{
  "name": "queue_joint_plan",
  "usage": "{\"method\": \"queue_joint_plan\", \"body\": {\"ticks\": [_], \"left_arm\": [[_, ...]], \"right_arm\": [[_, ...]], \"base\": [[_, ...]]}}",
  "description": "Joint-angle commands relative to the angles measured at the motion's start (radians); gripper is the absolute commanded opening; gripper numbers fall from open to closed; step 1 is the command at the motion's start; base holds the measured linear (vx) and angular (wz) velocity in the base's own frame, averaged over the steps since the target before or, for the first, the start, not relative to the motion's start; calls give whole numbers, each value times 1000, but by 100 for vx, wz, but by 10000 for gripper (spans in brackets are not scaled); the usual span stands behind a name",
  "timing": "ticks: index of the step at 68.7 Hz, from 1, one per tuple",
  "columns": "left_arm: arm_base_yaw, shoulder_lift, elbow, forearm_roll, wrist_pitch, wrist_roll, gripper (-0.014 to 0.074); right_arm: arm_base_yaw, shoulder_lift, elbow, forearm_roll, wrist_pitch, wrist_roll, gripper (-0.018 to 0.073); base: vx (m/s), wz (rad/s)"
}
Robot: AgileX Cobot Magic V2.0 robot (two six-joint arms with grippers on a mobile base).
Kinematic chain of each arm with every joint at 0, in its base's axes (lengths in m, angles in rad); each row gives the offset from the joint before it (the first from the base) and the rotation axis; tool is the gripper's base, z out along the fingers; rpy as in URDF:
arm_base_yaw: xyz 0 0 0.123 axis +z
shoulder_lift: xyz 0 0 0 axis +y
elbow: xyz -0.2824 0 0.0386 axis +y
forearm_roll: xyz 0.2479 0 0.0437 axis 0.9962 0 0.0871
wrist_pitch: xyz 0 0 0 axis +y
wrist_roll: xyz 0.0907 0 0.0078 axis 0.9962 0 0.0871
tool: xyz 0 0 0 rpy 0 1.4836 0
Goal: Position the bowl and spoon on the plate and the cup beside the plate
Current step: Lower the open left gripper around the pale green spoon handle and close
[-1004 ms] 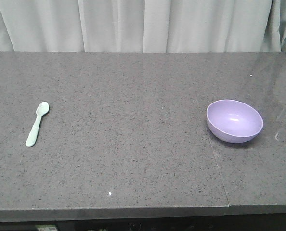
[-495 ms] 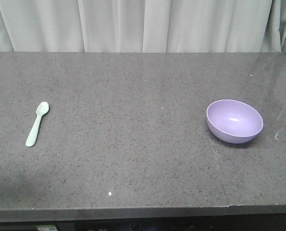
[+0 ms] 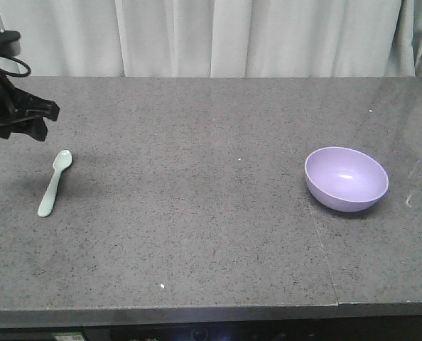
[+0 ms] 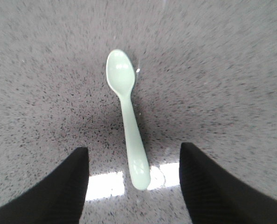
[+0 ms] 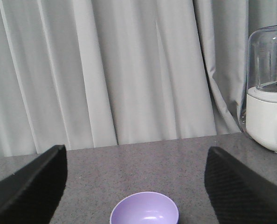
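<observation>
Left fingers (image 4: 59,191) stand wide apart above the one mint spoon (image 4: 127,116), its handle end between them, holding nothing. Right fingers (image 5: 31,186) are spread too, empty, facing the one lavender bowl (image 3: 346,177). Spoon and bowl lie well apart on a speckled grey stone tabletop (image 3: 197,213) before pale curtains (image 3: 211,35). One blender (image 5: 269,102) stands at the right.
</observation>
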Motion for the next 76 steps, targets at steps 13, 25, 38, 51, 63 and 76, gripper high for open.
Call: {"method": "queue_joint_plan", "body": {"ticks": [13, 25, 38, 51, 63, 76], "left_arm": [[3, 196, -212, -32, 101, -10, 419], [3, 223, -211, -25, 101, -12, 419], [3, 224, -211, 5, 101, -29, 419], [3, 233, -211, 19, 101, -36, 419], [3, 260, -209, 19, 101, -41, 418], [-2, 277, -206, 23, 101, -45, 418]], "right_arm": [[-4, 21, -31, -8, -32, -11, 592], [-4, 21, -31, -8, -25, -11, 592], [-4, 21, -31, -8, -25, -11, 592], [-4, 21, -31, -8, -25, -10, 592], [-4, 21, -31, -8, -26, -10, 592], [-4, 21, -31, -8, -26, -10, 592]], "base": [[0, 0], [0, 0], [0, 0], [0, 0], [0, 0], [0, 0]]}}
